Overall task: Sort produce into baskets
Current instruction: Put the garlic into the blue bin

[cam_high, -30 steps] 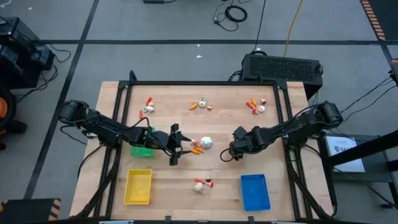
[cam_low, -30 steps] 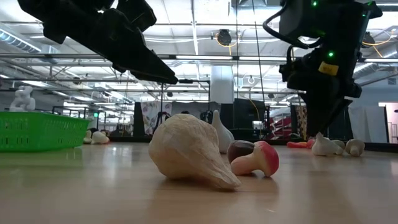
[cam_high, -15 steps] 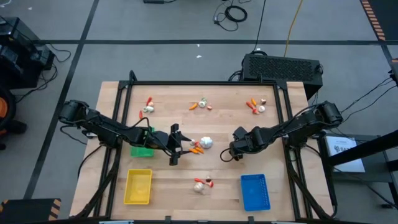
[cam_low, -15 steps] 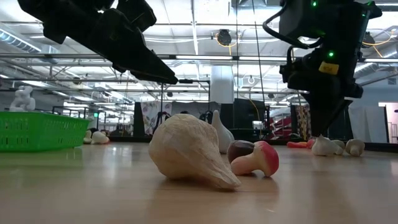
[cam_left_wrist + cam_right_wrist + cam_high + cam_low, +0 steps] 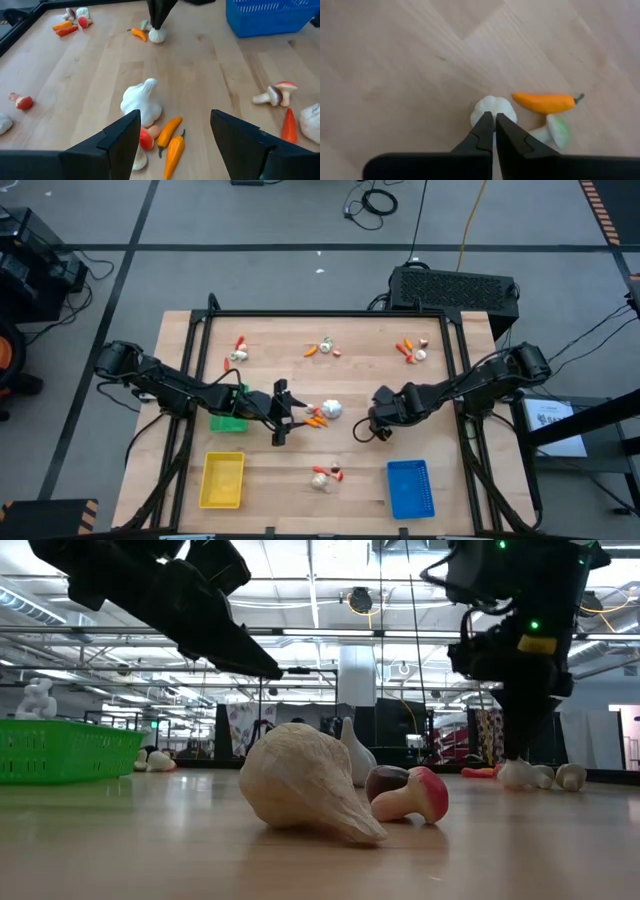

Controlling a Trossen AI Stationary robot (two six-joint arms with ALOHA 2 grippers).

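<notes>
White plastic garlic [image 5: 494, 108] is seen on the bare wooden table [image 5: 270, 470], directly under the right gripper [image 5: 494, 121], whose two dark fingers are pressed together with their tips at the bulb's top. Just beside that bulb, an orange pepper [image 5: 543, 102] and a pale green-capped mushroom [image 5: 553, 131] are laid. The right gripper is placed right of the table's middle in the high view [image 5: 366, 430].

A larger garlic bulb [image 5: 142, 101] with two orange peppers [image 5: 172, 142] is found at the table's centre, ahead of the left gripper [image 5: 175, 134], whose fingers are held wide apart above the wood. A green basket [image 5: 228, 421] is partly covered by the left arm. A yellow basket [image 5: 222, 479] and a blue basket [image 5: 410, 487] are set along the near edge, well apart, with a small mushroom group [image 5: 326, 475] between them.
</notes>
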